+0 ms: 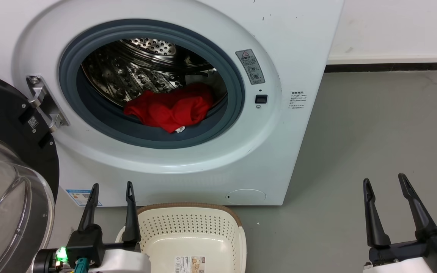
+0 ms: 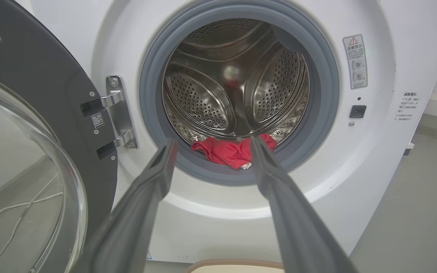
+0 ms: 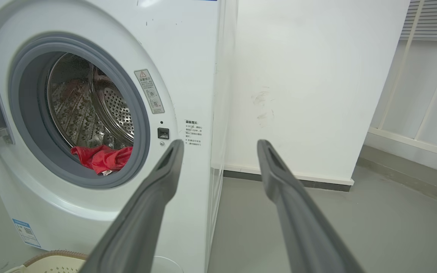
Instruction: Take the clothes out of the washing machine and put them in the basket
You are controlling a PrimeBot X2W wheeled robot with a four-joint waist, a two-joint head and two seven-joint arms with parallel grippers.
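Left gripper (image 1: 112, 185) stands with its two fingers well apart and nothing between them, low before the washing machine (image 1: 298, 57), just left of the basket (image 1: 188, 225). Right gripper (image 1: 384, 179) is likewise spread and empty, off to the right above the grey floor (image 1: 355, 132), well apart from the porthole (image 1: 70, 87).

The door (image 1: 2, 151) is swung open to the left on its hinge (image 1: 44, 100). The clothes (image 1: 171, 108) lie as one red heap at the bottom front of the drum (image 1: 142, 76), the near edge draped onto the porthole's grey rubber ring, a scrap of white showing at the lower edge. The basket sits on the floor directly below the porthole, near the machine's front; the part in view holds no garment.

Step in hand, as judged: the first reach, with nothing yet removed. The left wrist view looks straight into the drum with the heap lying between the fingertips, so the left arm appears the better placed. The next move calls for advancing that arm through the porthole, lowering the fingers over the heap's near edge, and closing on a thick fold rather than a single layer. Keep the fingers off the rubber ring; soft fabric may snag there during withdrawal.
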